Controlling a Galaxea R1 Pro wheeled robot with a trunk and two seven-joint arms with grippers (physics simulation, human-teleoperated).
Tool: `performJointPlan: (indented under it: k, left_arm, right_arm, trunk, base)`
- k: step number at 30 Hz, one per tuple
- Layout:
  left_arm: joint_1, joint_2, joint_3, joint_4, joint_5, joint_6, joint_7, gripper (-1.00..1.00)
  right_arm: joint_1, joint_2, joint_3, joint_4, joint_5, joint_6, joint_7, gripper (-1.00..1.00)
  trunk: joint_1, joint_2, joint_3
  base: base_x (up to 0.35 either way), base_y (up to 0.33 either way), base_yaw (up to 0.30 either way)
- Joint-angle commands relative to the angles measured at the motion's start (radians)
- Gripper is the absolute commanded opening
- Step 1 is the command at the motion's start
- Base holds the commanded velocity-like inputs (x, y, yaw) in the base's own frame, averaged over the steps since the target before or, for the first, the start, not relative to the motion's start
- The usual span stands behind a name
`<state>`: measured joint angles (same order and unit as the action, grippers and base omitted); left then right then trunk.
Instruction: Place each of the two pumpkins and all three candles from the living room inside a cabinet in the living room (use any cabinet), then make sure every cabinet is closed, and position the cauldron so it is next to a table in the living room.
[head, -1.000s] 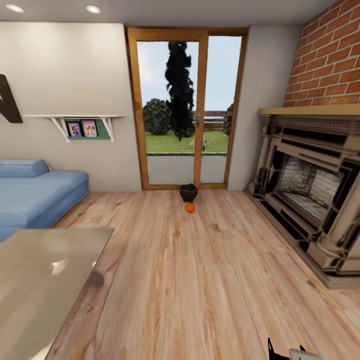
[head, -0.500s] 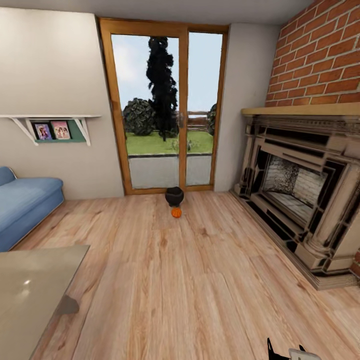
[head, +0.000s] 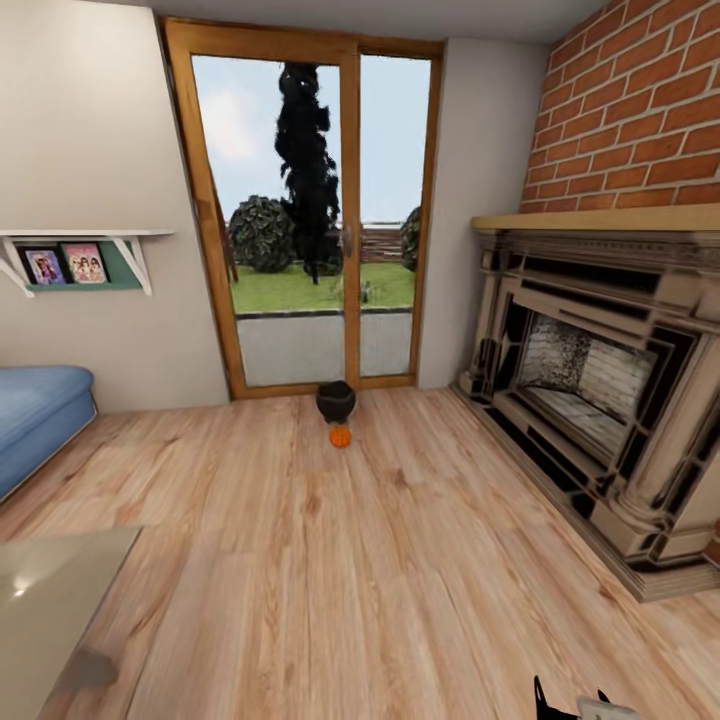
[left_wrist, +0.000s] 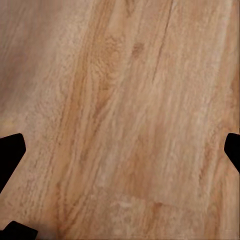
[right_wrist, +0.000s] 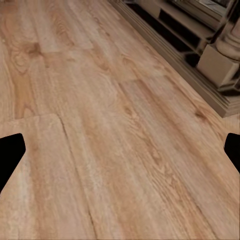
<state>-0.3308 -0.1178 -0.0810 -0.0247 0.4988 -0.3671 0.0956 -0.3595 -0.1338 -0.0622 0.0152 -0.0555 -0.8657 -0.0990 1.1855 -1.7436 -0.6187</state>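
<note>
Cauldron: the black cauldron (head: 336, 400) stands on the wooden floor (head: 400, 560) at the far end of the room, right in front of the glass door (head: 305, 215).
Pumpkin: one orange pumpkin (head: 340, 437) lies on the floor just in front of the cauldron, on the robot's side of it, very close to it or touching.
Table: a corner of the glossy grey-beige table (head: 45, 610) shows at the lower left of the head view, well apart from the cauldron and pumpkin.
Right gripper: the right gripper (right_wrist: 120, 150) hangs over bare floorboards with its dark fingertips (right_wrist: 10, 152) set wide apart and nothing between them; the base of the fireplace (head: 610, 370) lies off to one side.
Left gripper: the left gripper (left_wrist: 120, 155) also hangs over bare floor, jaws spread wide and empty.
Pumpkin relative to grippers: both the pumpkin and the cauldron sit far ahead of the grippers, across a long stretch of floor.
Other: a blue sofa (head: 35, 420) stands against the left wall under a small shelf (head: 80, 255) with photos.
</note>
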Motion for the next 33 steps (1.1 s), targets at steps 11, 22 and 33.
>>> performJointPlan:
  k: [11, 22, 33]
  left_arm:
    - [-0.001, 0.0, -0.008, 0.0, 0.004, -0.003, 0.007, 1.0]
    - [-0.001, 0.0, -0.008, 0.0, 0.004, -0.003, 0.007, 1.0]
    - [-0.001, 0.0, -0.008, 0.0, 0.004, -0.005, 0.007, 1.0]
  right_arm:
    - [-0.001, 0.0, -0.005, 0.002, 0.002, -0.004, 0.004, 1.0]
    - [-0.001, 0.003, -0.004, 0.002, 0.002, -0.005, 0.004, 1.0]
    - [-0.001, 0.003, -0.004, 0.002, 0.002, 0.033, 0.005, 1.0]
  trunk:
    - [0.001, 0.0, -0.001]
    - [0.001, 0.0, -0.001]
    - [0.001, 0.0, -0.001]
  base:
    - [0.335, 0.0, 0.0]
    - [0.335, 0.0, 0.0]
    - [0.335, 0.0, 0.0]
